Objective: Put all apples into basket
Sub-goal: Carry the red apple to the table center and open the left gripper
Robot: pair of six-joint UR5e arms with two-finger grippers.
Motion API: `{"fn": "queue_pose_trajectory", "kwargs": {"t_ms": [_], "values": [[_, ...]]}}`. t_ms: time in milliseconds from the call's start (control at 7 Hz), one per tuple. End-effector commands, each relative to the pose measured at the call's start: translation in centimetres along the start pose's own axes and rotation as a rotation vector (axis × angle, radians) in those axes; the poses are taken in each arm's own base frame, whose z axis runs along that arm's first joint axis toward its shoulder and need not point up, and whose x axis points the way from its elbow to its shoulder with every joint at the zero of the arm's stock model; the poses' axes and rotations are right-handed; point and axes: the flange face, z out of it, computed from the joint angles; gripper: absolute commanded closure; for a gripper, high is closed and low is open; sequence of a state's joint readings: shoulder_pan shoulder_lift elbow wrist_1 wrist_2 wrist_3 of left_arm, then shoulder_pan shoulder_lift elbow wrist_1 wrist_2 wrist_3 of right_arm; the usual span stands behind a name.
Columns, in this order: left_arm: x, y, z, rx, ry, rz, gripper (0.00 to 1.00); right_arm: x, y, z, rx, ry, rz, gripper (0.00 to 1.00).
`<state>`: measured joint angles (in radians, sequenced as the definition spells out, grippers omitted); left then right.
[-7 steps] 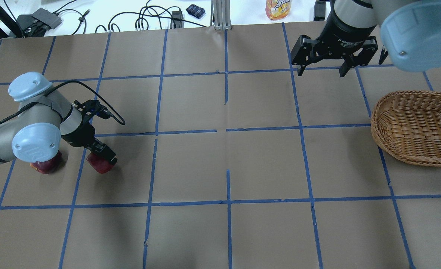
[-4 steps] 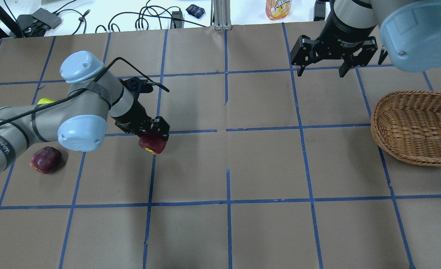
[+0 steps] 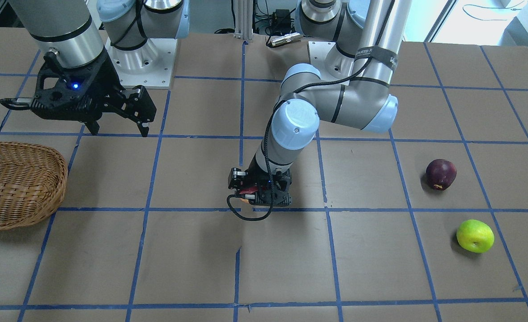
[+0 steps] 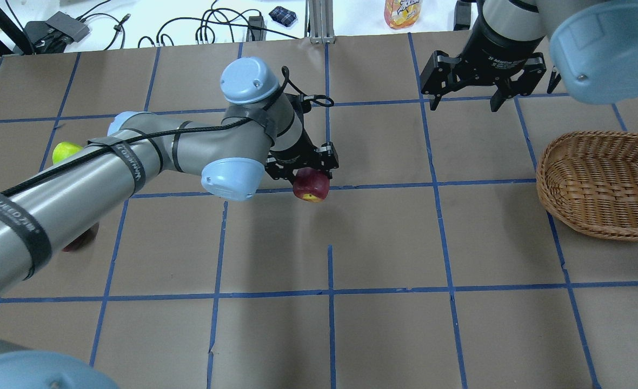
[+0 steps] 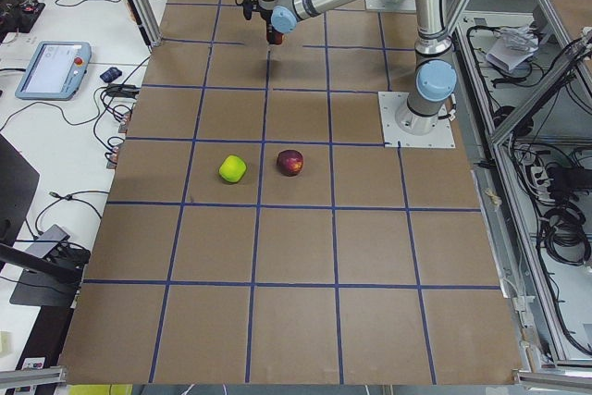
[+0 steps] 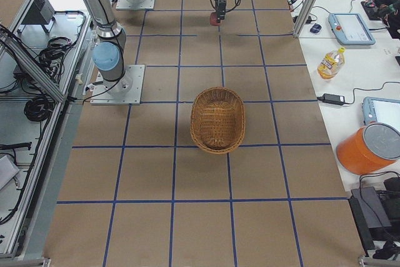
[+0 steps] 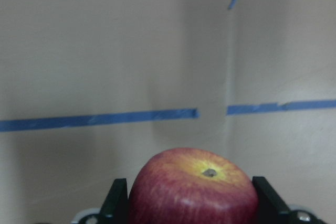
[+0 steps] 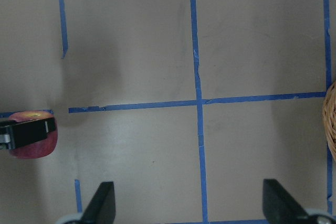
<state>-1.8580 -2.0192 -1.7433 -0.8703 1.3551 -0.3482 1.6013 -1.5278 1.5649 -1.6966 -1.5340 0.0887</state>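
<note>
**Progress.** None of the three apples is in the basket (image 6: pixel 217 120). The right-end view shows its whole interior and nothing lies in it. It sits on the worktop (image 4: pixel 384 243) at the robot's right side.

- One apple is in transit. The red streaky apple (image 4: pixel 310 185) is carried near the middle of the worktop, well apart from the basket.
- Two apples are unhandled. The dark maroon apple (image 3: pixel 441 174) and the yellow-green apple (image 3: pixel 474 235) rest on the worktop at the robot's left side. They are near one another but apart.

Judged from this, the first of three deliveries is roughly half made, and two full pick-and-carry runs are left.

**Left hand** (image 4: pixel 304 170). It is clamped on the red streaky apple. Its wrist camera shows one black finger on each flank of the fruit. The yellow-tinged end with its small dark dimple points away from the wrist. The apple fills the gap between the fingers. It appears to be clear of the worktop, with the fingertips roughly a hand's width above it.

**Right hand** (image 4: pixel 466 100). Its fingers are spread wide with nothing between them. It hangs above bare worktop near the basket, not over it. Only the basket's edge shows at the margin of its wrist view.
</note>
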Motion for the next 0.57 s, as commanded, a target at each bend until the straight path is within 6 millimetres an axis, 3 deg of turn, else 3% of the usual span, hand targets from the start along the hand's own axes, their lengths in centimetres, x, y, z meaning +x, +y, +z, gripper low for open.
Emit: {"fn": "queue_pose_trajectory", "kwargs": {"t_ms": [0,143,286,429], "values": [[1.4,-0.7,3.1,0.046,0.015,-0.008,0.57,0.0,0.0,0.1,-0.001,0.000,-0.001,0.00],[1.3,-1.3,1.8,0.077,0.023,-0.003,0.01,0.0,0.0,0.0,0.000,0.000,0.000,0.00],[-2.5,-2.5,1.2,0.038,0.002,0.011,0.00,0.0,0.0,0.0,0.000,0.000,-0.002,0.00],[-3.8,-3.4,-1.0,0.019,0.002,0.005,0.00,0.0,0.0,0.0,0.000,0.000,0.000,0.00]]}}
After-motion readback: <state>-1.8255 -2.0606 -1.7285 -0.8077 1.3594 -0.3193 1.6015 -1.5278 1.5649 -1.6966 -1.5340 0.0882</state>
